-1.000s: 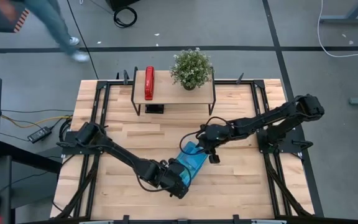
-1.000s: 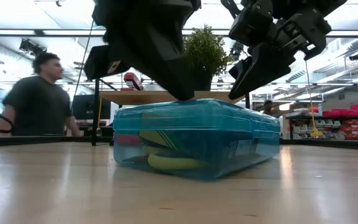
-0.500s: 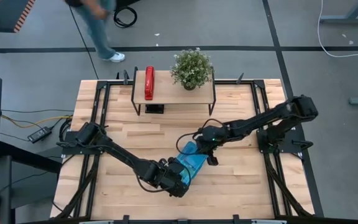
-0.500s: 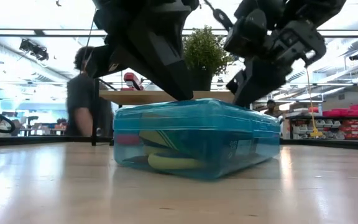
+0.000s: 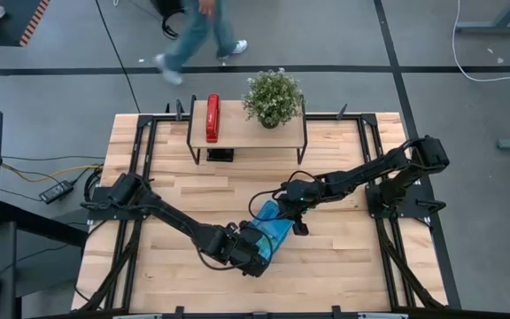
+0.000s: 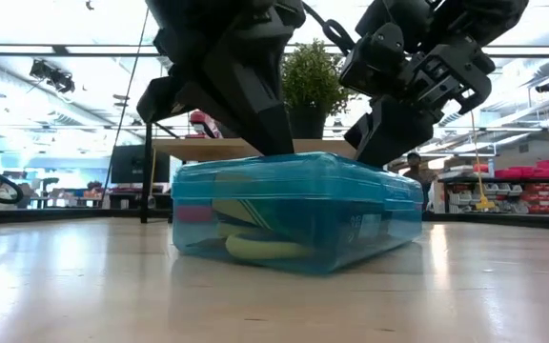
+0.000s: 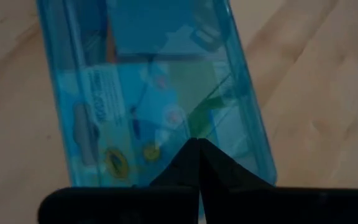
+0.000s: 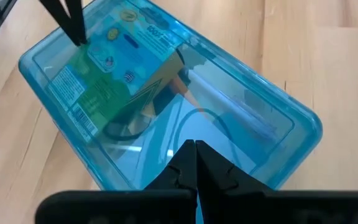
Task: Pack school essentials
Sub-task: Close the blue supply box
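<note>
Wooden tabletop [image 5: 343,266] now carries the closed blue case [image 6: 298,211]; both clenched hands, left [image 7: 197,146] and right [image 8: 194,146], have settled on its lid, packing nearly finished.

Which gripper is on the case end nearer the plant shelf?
The right gripper, shut, presses the lid of the blue case at its shelf-side end; the left gripper, also shut, presses the opposite end.

Pencils, pen and eraser indistinct inside the closed blue case [image 8: 166,106].
</note>
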Tool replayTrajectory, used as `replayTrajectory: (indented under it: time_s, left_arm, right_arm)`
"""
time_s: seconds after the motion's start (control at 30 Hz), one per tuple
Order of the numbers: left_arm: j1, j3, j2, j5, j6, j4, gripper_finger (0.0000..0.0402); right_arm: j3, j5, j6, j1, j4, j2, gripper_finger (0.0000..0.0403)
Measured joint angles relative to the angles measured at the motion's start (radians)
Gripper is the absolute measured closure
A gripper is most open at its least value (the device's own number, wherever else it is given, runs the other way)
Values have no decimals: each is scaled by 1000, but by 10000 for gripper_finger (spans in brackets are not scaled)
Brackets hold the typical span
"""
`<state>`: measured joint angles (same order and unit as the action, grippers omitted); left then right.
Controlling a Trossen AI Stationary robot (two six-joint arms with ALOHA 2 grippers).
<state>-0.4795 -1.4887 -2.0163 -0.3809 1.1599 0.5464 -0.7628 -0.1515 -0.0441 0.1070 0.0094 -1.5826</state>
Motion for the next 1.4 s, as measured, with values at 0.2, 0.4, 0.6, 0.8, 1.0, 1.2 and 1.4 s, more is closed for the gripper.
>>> replayTrajectory:
  time_s: [0.2,0.4,0.6,0.8,1.0,1.2,1.4]
  left_arm:
    - [19,18,0,-4,-4,14,393]
    - [30,35,5,22,-52,34,397]
    - [42,37,5,35,-154,52,395]
    - [81,37,4,46,-283,78,395]
    - [143,38,3,26,-429,118,394]
    - [201,39,3,35,-530,129,394]
    - [226,40,16,71,-566,131,385]
  right_arm:
    - [-1,-11,-43,1,-21,0,397]
    - [-2,-18,-120,30,-45,1,397]
    - [-2,17,-354,65,-47,1,397]
    - [2,53,-510,127,-16,-2,397]
    - [2,100,-629,201,-5,-3,397]
    - [2,164,-661,247,-2,-3,397]
    - [2,181,-645,249,-4,4,397]
